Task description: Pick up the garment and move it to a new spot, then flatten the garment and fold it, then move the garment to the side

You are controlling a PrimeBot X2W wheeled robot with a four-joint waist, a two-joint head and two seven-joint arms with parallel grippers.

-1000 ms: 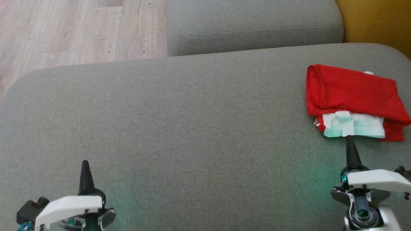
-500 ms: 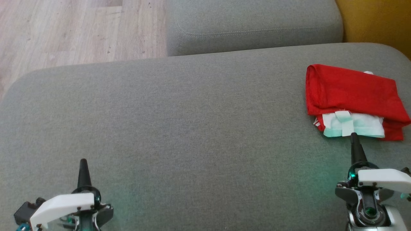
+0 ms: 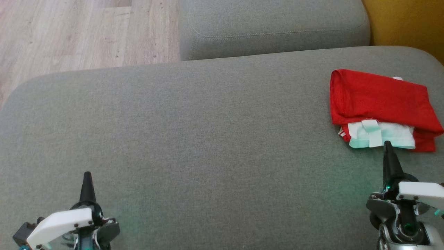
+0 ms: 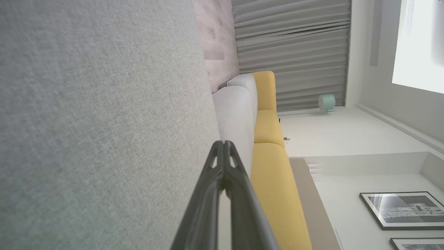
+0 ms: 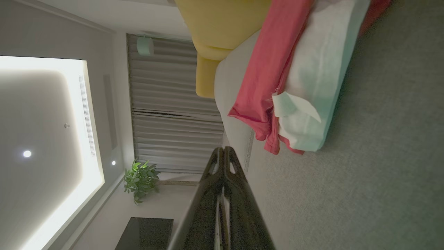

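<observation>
The garment [image 3: 380,100] lies folded at the right end of the grey sofa seat [image 3: 208,139]: red cloth on top, a white and mint layer [image 3: 381,137] showing at its near edge. My right gripper [image 3: 387,144] is shut and empty, its tip just short of that near edge. In the right wrist view the closed right gripper [image 5: 224,148] points past the folded garment [image 5: 295,69], which lies up and to the right. At the lower left my left gripper [image 3: 86,174] is shut and empty over bare cushion; it shows as closed fingers [image 4: 223,143] in the left wrist view.
A second grey cushion [image 3: 274,27] sits behind the seat. Wood floor [image 3: 69,34] lies beyond the seat's far left edge. A yellow cushion [image 3: 409,24] stands at the far right. The seat's left and middle are bare fabric.
Both grippers have risen a little, the left slightly leftward, the right slightly rightward. The garment has not moved.
</observation>
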